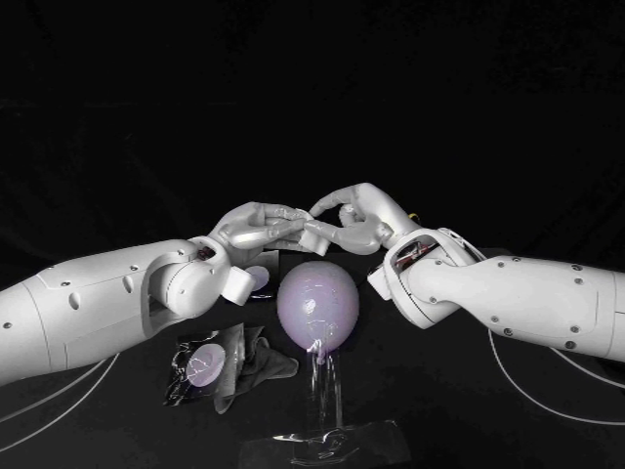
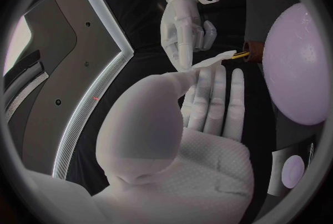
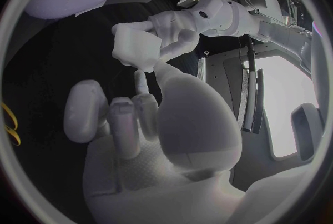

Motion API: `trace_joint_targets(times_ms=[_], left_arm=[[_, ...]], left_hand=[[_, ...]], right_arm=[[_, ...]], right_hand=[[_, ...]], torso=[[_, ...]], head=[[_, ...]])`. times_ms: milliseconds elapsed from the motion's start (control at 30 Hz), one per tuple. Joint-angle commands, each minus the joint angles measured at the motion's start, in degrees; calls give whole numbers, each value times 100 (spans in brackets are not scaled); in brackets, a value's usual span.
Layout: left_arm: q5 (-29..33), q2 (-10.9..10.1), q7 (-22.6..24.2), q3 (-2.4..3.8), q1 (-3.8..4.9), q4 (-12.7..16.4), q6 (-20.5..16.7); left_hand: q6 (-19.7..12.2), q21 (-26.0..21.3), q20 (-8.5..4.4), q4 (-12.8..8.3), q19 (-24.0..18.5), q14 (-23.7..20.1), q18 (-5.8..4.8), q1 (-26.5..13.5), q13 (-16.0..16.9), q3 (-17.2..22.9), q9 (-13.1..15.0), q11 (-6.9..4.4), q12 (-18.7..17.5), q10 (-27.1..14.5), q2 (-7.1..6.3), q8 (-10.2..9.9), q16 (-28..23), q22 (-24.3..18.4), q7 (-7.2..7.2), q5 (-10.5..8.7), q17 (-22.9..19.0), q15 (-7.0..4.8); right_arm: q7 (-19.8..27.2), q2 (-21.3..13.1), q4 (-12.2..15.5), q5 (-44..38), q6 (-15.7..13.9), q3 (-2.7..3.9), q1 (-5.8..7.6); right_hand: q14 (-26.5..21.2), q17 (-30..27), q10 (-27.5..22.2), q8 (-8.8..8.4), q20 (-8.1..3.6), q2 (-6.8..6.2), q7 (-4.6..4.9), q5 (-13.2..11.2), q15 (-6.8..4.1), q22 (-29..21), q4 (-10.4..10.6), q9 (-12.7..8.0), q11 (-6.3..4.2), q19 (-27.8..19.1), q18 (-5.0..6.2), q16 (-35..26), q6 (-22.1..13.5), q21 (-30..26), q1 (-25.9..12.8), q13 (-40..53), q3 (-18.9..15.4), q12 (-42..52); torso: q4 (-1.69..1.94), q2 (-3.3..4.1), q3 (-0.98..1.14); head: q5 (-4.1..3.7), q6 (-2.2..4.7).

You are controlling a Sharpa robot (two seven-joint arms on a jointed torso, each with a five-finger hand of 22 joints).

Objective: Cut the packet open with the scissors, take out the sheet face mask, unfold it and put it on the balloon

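Folded white mask pinched by left robot hand, right robot hand, above balloon.

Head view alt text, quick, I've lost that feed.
The left hand and right hand meet near the balloon's top, holding the folded white mask between them. The balloon sits on a clear stand; the packet lies on the table, on the robot's left.

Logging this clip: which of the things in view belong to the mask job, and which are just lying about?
Belongs to the job: sheet mask, held between left robot hand and right robot hand; balloon on its clear stand; packet, lying on the table.
Lying about: a grey crumpled piece against the packet, unidentifiable.
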Motion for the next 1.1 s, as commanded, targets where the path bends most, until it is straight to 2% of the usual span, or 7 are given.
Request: trace_joint_targets(times_ms=[33, 400, 567, 733, 800, 833, 1100], left_arm=[[-22, 13, 48, 9, 5, 14, 2], [-23, 18, 47, 9, 5, 21, 15], [-23, 18, 43, 9, 5, 24, 19], [-23, 20, 35, 9, 5, 33, 34], [-24, 22, 31, 9, 5, 38, 42], [-24, 23, 30, 9, 5, 41, 45], [-26, 21, 17, 9, 5, 44, 37]], left_hand=[[15, 29, -34, -17, 4, 39, 110, -57, 8, 30, 1302, 17, -36, 43, 7, 17, 23, 8, 38, 20, 8, 14], [15, 42, -38, -27, 7, 39, 110, -71, 8, 39, 1311, 18, -36, 43, 8, 14, 22, 16, 39, 20, 10, 14], [15, 50, -40, -34, 8, 38, 110, -78, 8, 44, 1316, 18, -36, 44, 9, 12, 22, 20, 39, 20, 12, 15], [16, 55, -41, -38, 9, 38, 110, -83, 8, 47, 1320, 18, -36, 44, 9, 10, 21, 23, 40, 20, 13, 15], [16, 55, -41, -38, 9, 38, 110, -83, 8, 47, 1320, 18, -36, 44, 9, 10, 21, 23, 40, 20, 13, 15], [16, 55, -41, -38, 9, 38, 110, -83, 8, 47, 1320, 18, -36, 44, 9, 10, 21, 23, 40, 20, 13, 15], [16, 67, -45, -54, 10, 37, 110, -91, 8, 54, 1328, 18, -37, 43, 7, 8, 20, 30, 40, 20, 15, 14]], right_arm=[[-29, 14, -5, -84, 170, 3, -5], [-22, 28, -20, -76, 221, 3, -12], [-4, 31, -28, -32, 190, 3, -13], [31, 43, -36, 9, 157, 3, -14], [53, 49, -39, 30, 134, 3, -14], [65, 51, -41, 44, 119, 3, -14], [110, 46, -46, 117, 73, 3, -14]], right_hand=[[599, 1509, 89, 71, 23, 84, -31, -32, 5, 990, -33, -1, 8, 7, -35, 25, 117, 46, 46, 1004, -16, 40], [599, 1509, 131, 156, -26, 284, -116, -42, -60, 1005, -104, -11, -69, 27, -44, 25, 274, 121, 229, 1041, 100, 100], [599, 1509, 179, 247, -74, 455, -197, -55, -119, 1029, -246, 1, -140, 65, -61, 25, 402, 227, 441, 1081, 297, 161], [599, 1509, 245, 320, -113, 516, -254, -59, -165, 1049, -392, 26, -193, 96, -75, 25, 475, 312, 596, 1142, 436, 248], [599, 1509, 356, 387, -139, 559, -296, -62, -198, 1069, -529, 58, -234, 129, -91, 25, 537, 398, 738, 1251, 551, 401], [599, 1509, 439, 457, -173, 567, -307, -65, -225, 1085, -640, 99, -243, 154, -103, 25, 563, 464, 797, 1334, 652, 516], [599, 1509, 543, 634, -213, 532, -322, -64, -247, 1108, -813, 204, -267, 195, -125, 25, 564, 576, 692, 1443, 924, 667]], torso=[[-4, -5, 2], [-4, 0, 2], [-3, -1, 2], [-3, -1, 3], [-3, 0, 2], [-2, 0, 2], [-4, -1, 2]], head=[[6, -7], [10, -19], [8, -22], [2, -39], [1, -42], [-1, -42], [-2, -51]])
